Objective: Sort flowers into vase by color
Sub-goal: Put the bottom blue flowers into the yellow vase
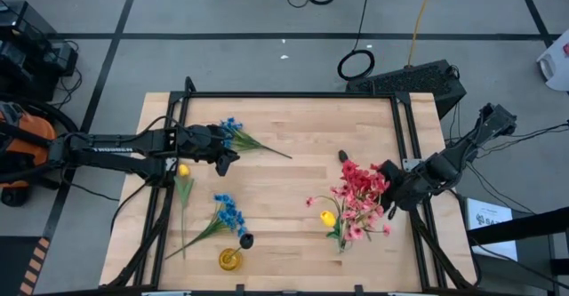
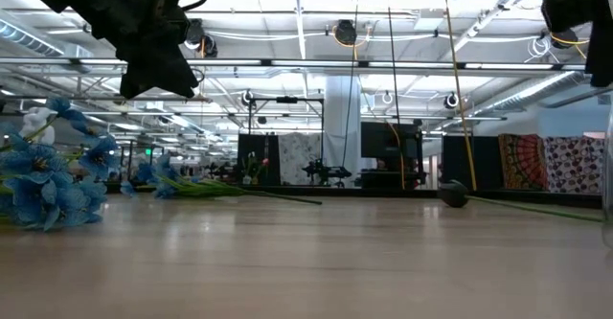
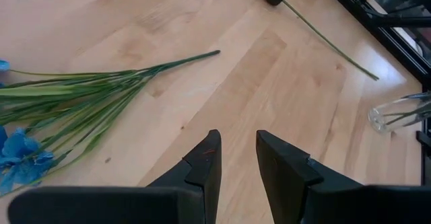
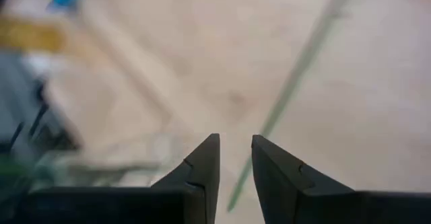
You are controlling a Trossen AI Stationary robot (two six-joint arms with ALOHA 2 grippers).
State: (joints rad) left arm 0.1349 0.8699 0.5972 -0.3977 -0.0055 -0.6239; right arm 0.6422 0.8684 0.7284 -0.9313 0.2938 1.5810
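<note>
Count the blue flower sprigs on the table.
2. One blue sprig lies at the far left, beside the left gripper. The other blue sprig lies nearer the front edge, by the small yellow vase. None shows among the pink-red bunch.

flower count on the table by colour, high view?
Blue blossom sprigs: 2
Yellow buds on green stems: 2
Red and pink blossom cluster: 1 bunch, single stems cannot be told apart
Dark buds on thin stems: 2
Total: 7
</note>
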